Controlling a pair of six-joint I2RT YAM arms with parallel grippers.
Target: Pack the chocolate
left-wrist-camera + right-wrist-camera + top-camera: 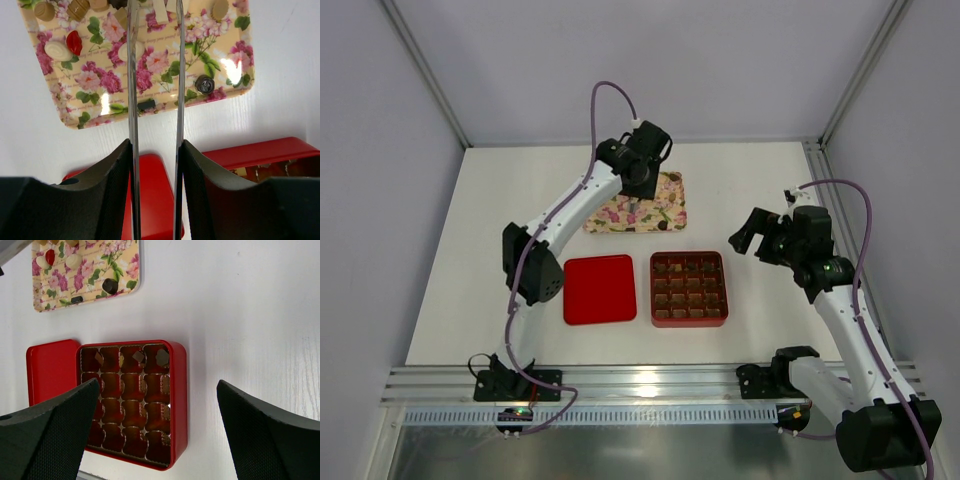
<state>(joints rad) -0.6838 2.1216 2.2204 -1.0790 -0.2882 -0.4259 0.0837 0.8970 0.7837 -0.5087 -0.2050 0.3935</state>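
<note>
Left jaws, half-closed over the flowered tray (100, 95) behind the red box (179, 405) to pick chocolate (57, 50), grip unclear; right jaws wait wide open beside it.

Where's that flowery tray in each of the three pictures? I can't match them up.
Top external: flowered tray, upper centre.
Left wrist: flowered tray across the upper half.
Right wrist: flowered tray in the top-left corner.
Shared landmark: the red lid, below the tray in every picture.

Lab test cell: white table (740, 180), grey panel walls (380, 150), aluminium rail (650, 385).
</note>
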